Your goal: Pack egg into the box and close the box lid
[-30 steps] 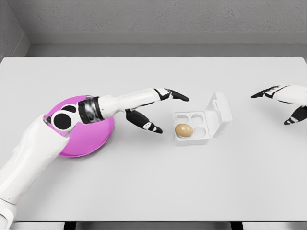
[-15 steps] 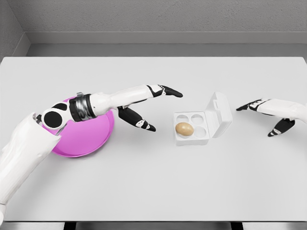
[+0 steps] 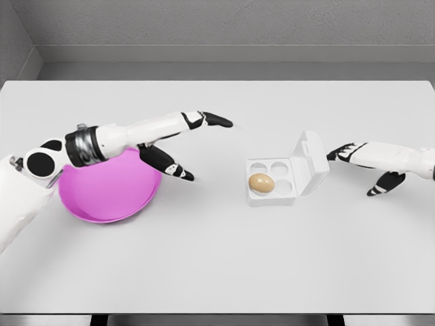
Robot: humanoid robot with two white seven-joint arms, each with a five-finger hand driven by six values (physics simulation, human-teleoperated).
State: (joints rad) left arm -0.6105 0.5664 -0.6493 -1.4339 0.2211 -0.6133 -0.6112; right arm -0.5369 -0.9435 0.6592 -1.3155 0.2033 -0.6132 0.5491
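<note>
We see a smooth tan egg (image 3: 261,183) sitting in the front-left cup of the small white four-cup plastic box (image 3: 272,182) on the grey worktop (image 3: 217,258), its hinged lid (image 3: 311,161) standing open. Our right hand (image 3: 363,163) hovers just beside the lid, fingers spread, holding nothing. Our left hand (image 3: 178,139) hangs over the round pink bowl (image 3: 109,190), fingers wide.

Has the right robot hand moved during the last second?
Yes. The right robot hand has moved left toward the box, its fingertips now just beside the raised lid.
</note>
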